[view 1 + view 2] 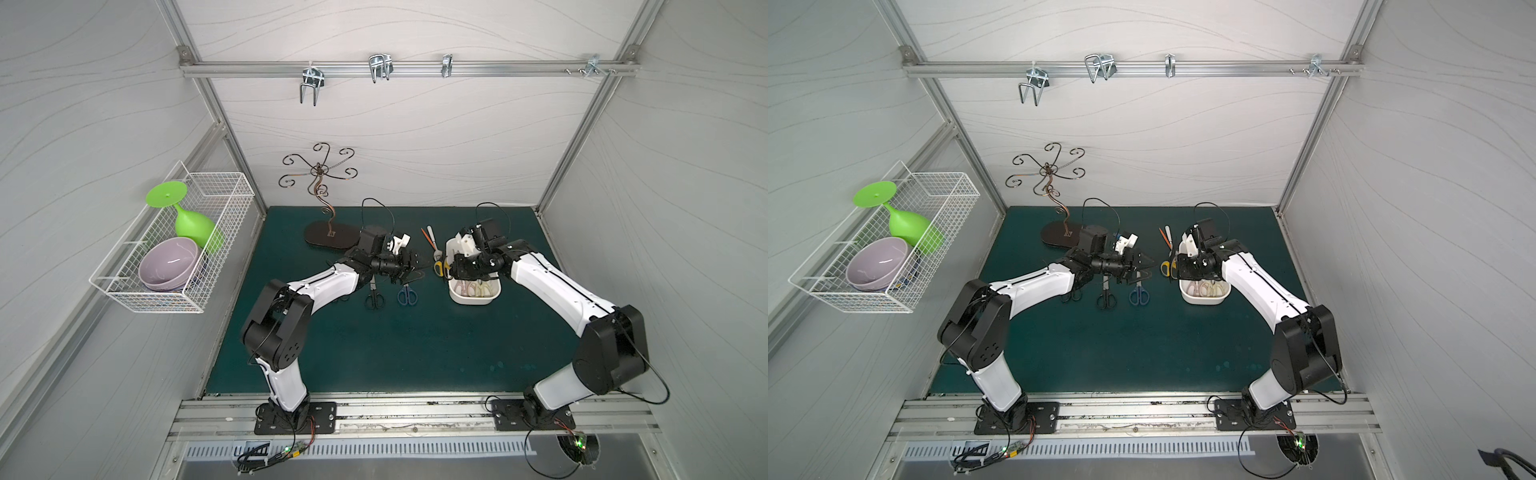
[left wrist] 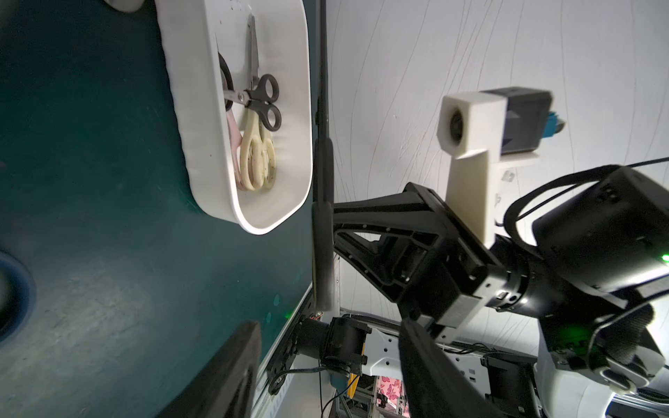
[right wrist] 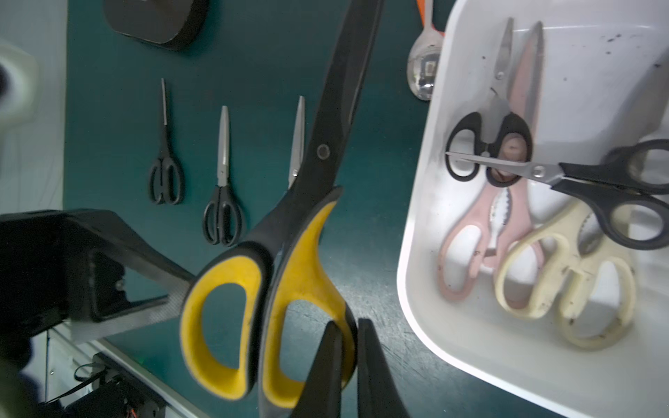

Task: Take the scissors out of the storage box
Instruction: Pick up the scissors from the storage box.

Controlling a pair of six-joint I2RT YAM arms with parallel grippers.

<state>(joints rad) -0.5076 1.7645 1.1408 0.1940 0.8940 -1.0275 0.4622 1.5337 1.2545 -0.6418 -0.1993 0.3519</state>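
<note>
Top views look down; wrist views closely share the storage box (image 2: pixel 202 144).

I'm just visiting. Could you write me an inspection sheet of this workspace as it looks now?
Surface: dark green mat.
Job's things: storage box holds pink shears, cream shears, two black-handled scissors; three pairs lie on the mat.
Clutter: spoon, orange stick, scrolled stand.
Grippers: right gripper shut on yellow-handled scissors beside the box; left gripper open, close by them.
Cables: black cables arch above both grippers, bundle at the front.
Surroundings: wall basket with green goblet, lilac bowl; hooks on rail.
</note>
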